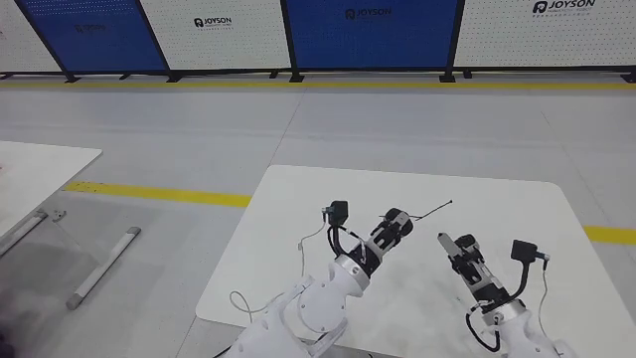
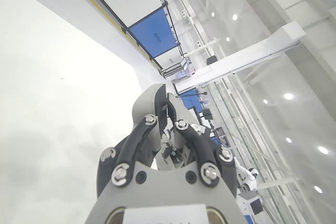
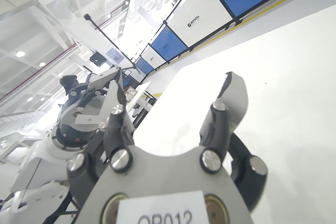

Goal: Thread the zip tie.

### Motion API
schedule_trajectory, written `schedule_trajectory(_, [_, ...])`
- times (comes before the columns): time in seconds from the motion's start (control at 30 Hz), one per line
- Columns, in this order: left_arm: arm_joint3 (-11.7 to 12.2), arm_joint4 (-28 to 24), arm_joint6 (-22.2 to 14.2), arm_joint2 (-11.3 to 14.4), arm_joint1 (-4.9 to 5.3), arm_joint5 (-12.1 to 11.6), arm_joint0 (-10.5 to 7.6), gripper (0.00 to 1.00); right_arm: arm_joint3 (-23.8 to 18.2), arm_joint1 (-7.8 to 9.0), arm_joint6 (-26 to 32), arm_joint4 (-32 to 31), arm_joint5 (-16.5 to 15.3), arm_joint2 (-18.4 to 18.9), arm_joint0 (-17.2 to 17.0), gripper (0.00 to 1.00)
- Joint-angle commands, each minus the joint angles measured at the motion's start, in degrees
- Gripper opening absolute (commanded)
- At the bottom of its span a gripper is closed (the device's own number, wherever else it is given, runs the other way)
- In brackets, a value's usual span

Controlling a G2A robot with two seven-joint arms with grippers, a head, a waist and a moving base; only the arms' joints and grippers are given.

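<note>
Diagonally above the white table (image 1: pixel 497 189), the black zip tie (image 1: pixel 429 212) ran as one thin line with a bend just beyond the left gripper. Its long axis slanted away from the robot and toward its right. The small square head sat at the free far end, and the near end was caught in the left gripper (image 1: pixel 396 225). From the right wrist view the zip tie (image 3: pixel 110 40) rose out of that gripper as a slim dark strip, with the blocky head uppermost against the ceiling lights.

The left gripper (image 2: pixel 166 93) had its grey, curved fingers pressed together, the dark ribbed pads meeting on the strap. Its arm stretched forward over the middle of the table, with the wrist angled toward the right arm.

The right gripper (image 1: pixel 447 242) stood just beside the left one, apart from the tie and holding nothing. In its own wrist view the right gripper (image 3: pixel 173 80) had its fingers spread wide. They were smooth grey shells on black links fastened with bright round bolts.
</note>
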Motion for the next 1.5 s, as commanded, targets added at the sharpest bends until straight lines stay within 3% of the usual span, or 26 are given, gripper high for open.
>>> schedule_trajectory(0.0, [0.0, 0.01, -0.02, 0.02, 0.0, 0.01, 0.0, 0.0, 0.0, 0.0, 0.01, 0.0, 0.01, 0.0, 0.0, 1.0])
schedule_trajectory(0.13, [0.0, 0.01, -0.02, 0.02, 0.0, 0.01, 0.0, 0.0, 0.09, 0.04, 0.1, -1.46, 0.82, 0.11, 0.16, 1.0])
schedule_trajectory(0.4, [-1.78, -0.64, 0.49, -0.07, -0.2, 0.34, 1.1, 0.0, 0.06, 0.27, 2.61, -18.59, 6.83, -2.1, 2.48, 1.0])
schedule_trajectory(0.63, [-2.09, -0.69, 0.32, 0.1, -0.26, 0.41, 1.17, 0.0, 0.02, 0.16, 1.64, -18.61, 6.87, -2.45, 2.6, 1.0])
schedule_trajectory(0.8, [-1.51, -0.52, 0.28, 0.55, -0.43, 0.56, 1.16, 0.0, 0.51, 0.1, 0.84, -17.37, 3.0, -2.81, 2.81, 1.0])
schedule_trajectory(0.9, [-1.15, -0.31, 0.26, 1.04, -0.61, 0.88, 0.91, 0.0, 1.17, -0.01, -0.68, -17.75, 2.48, -3.13, 2.87, 1.0])
schedule_trajectory(0.93, [-1.05, -0.26, 0.23, 1.14, -0.66, 0.93, 0.86, 0.0, 1.27, -0.05, -0.97, -17.75, 2.62, -3.16, 3.02, 0.93])
schedule_trajectory(0.97, [-0.98, -0.22, 0.22, 1.21, -0.7, 0.97, 0.83, 0.0, 1.38, -0.08, -1.07, -17.79, 2.73, -3.2, 3.19, 0.56])
schedule_trajectory(1.0, [-0.94, -0.16, 0.21, 1.3, -0.74, 0.98, 0.82, 0.0, 1.46, -0.11, -1.08, -17.81, 2.78, -3.26, 3.33, 0.39])
schedule_trajectory(1.23, [-1.04, 0.57, -0.13, 1.8, -0.95, 0.72, 0.94, 0.0, 1.27, -0.24, -0.76, -18.04, 1.8, -3.97, 3.74, 0.38])
schedule_trajectory(1.3, [-0.94, 0.5, -0.37, 1.87, -1.02, 0.73, 0.9, 0.0, 0.92, -0.25, -0.9, -18.09, 1.38, -3.98, 3.57, 0.32])
schedule_trajectory(1.47, [-0.77, 0.56, -0.72, 1.91, -1.14, 0.81, 0.88, 0.0, 0.13, -0.22, -1.1, -18.16, 0.47, -3.86, 3.15, 0.36])
